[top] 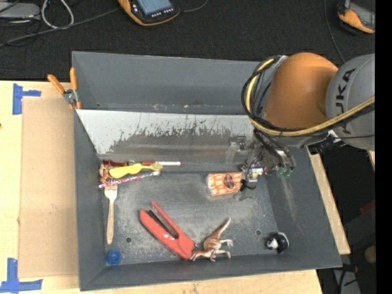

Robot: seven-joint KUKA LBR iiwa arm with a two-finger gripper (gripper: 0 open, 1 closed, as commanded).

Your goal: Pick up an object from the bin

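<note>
Looking down into the grey metal bin (pixel 184 97), you find the arm's jaws low, right of the middle, just beside the right end of a small orange packet in clear wrapping (pixel 222 184) that lies on the bin floor. Whether the jaws are wide or narrow you cannot tell. Toward the front lies a long red plastic clip (pixel 164 229), with a brown toy dinosaur (pixel 212 244) at its end. On the left are a pale-handled fork (pixel 110 212) and a yellow stick (pixel 131 171); a small blue cap (pixel 113 257) sits in the front-left corner.
</note>
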